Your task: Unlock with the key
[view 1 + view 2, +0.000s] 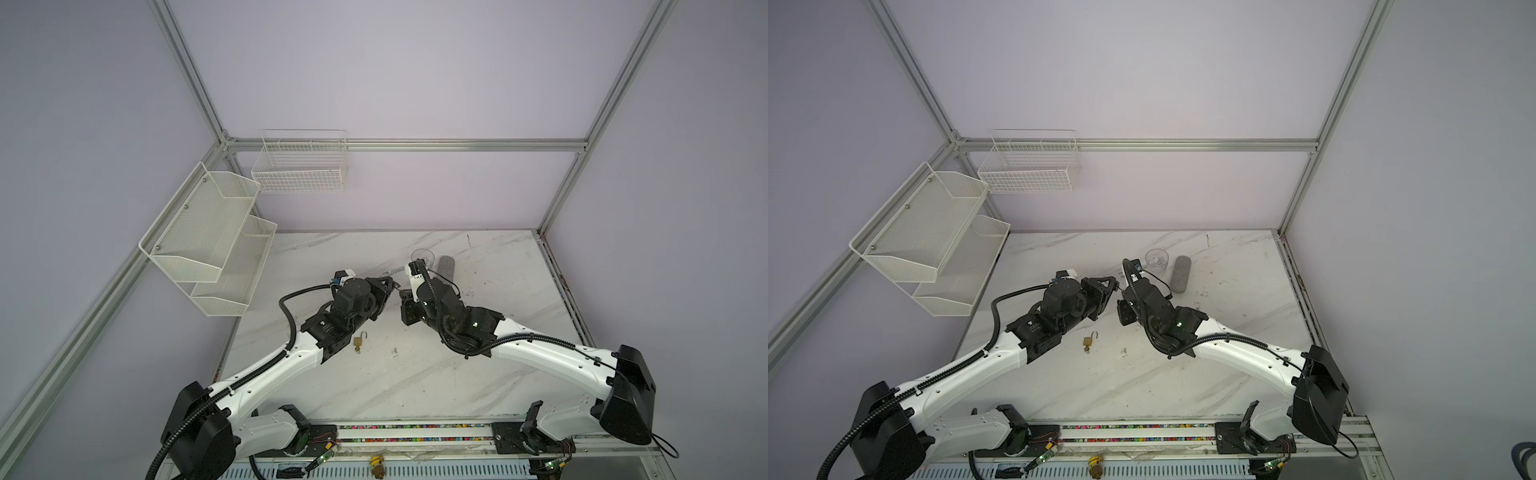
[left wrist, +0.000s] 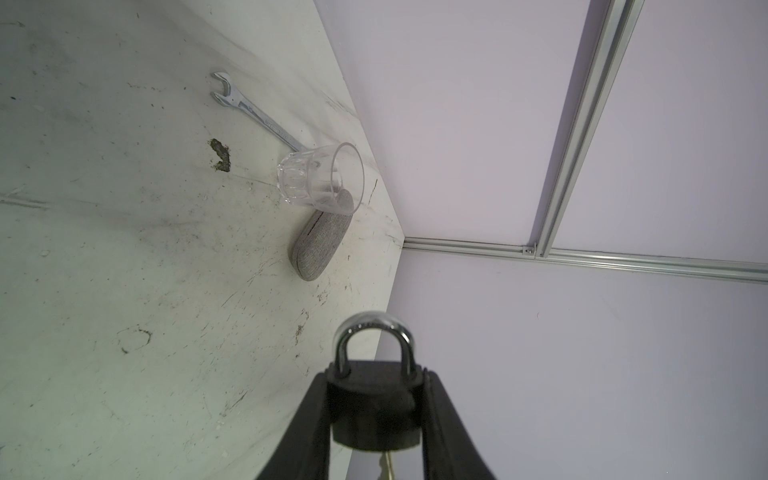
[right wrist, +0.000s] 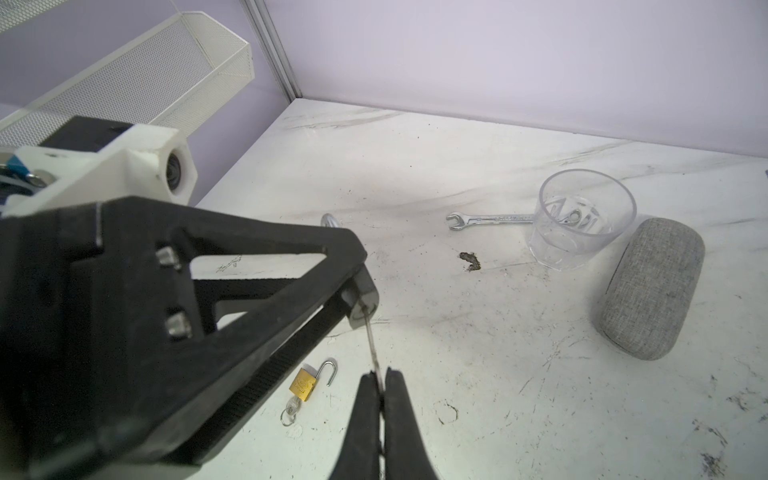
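With right gripper pinched shut on key, tip at keyway of padlock clamped in left gripper above table — risks slipping in the pinch, cocking if turned off-axis, or twisting padlock loose.

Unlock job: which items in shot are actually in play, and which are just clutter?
In play:
- dark padlock, shackle closed, gripped by left gripper
- key, pinched by right gripper, tip at the padlock's keyhole

Lying about:
- brass padlock, shackle open, on the table
- wrench
- clear cup
- grey case
- wire basket
- mesh shelf
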Available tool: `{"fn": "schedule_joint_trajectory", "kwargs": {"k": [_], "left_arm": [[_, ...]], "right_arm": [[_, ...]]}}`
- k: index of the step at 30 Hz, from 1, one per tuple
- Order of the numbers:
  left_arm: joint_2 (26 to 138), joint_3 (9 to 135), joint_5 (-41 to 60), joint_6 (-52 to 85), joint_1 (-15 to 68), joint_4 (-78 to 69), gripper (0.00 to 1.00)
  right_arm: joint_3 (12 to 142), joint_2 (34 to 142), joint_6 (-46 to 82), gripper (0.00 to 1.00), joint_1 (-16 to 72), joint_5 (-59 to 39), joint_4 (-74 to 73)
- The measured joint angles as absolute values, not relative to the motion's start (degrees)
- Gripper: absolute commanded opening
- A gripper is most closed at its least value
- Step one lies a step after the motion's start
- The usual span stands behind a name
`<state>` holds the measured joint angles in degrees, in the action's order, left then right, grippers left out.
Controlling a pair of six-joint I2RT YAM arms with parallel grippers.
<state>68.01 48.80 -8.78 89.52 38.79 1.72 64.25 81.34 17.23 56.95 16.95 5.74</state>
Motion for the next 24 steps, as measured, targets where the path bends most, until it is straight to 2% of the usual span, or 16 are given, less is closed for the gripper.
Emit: {"fn": "schedule_joint_trajectory", "kwargs": {"k": [11,24], "left_arm": [[66.1,47.0,-9.9,92.1,38.3,2.3,0.00],[62.5,45.0,-10.8,92.7,38.5,0.5,0.00]], "right_arm": [[58.6,81.1,13.9,0.00,57.0,15.0,-4.2],[63.2,80.5,9.8,0.00,57.3,13.8,0.8]]}}
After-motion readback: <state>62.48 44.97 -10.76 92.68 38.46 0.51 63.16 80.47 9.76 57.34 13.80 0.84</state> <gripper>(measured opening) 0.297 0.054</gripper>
